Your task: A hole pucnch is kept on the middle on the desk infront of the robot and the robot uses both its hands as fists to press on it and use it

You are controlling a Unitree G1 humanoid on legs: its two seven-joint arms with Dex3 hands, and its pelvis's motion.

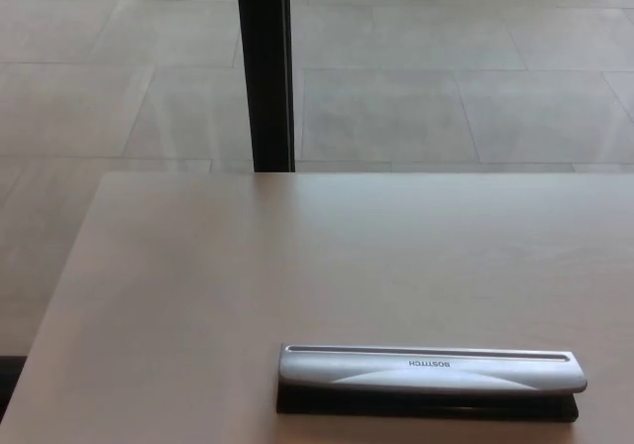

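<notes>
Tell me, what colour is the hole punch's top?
Silver-grey, over a black base; the hole punch shows in the head view.

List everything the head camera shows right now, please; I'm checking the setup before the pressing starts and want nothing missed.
hole punch: one, silver lever over a black base, lying lengthwise near the desk's front edge, right of centre; the lettering on the lever reads upside down from this view.
desk: one, pale wood-tone top, filling the lower half of the picture; the punch is the only thing on it.
post: one, black, upright, standing behind the desk's far edge, left of centre.
floor: large light grey tiles, beyond and to the left of the desk.
robot's hands: neither the left nor the right shows in this view.
</notes>
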